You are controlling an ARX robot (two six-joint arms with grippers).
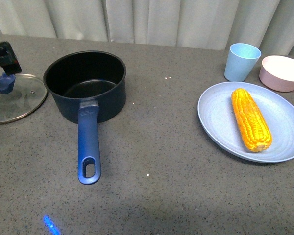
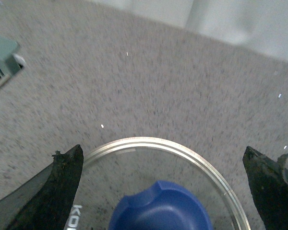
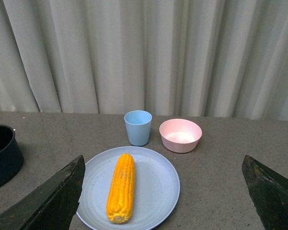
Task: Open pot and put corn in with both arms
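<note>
The navy pot [image 1: 85,85] stands open on the grey table, its blue handle [image 1: 88,147] pointing toward me. Its edge shows in the right wrist view [image 3: 2,155]. The glass lid [image 1: 12,100] lies flat on the table left of the pot, blue knob [image 1: 2,83] up. My left gripper [image 1: 2,56] is open just above the knob; in the left wrist view its fingertips [image 2: 65,167] stand wide on either side of the knob [image 2: 161,211]. The corn [image 1: 251,119] lies on a light blue plate [image 1: 220,117] at the right. My right gripper [image 3: 163,191] is open, back from the corn [image 3: 121,187].
A light blue cup [image 1: 241,61] and a pink bowl [image 1: 282,72] stand behind the plate at the far right, before a pale curtain. A teal object [image 2: 1,60] shows at the edge of the left wrist view.
</note>
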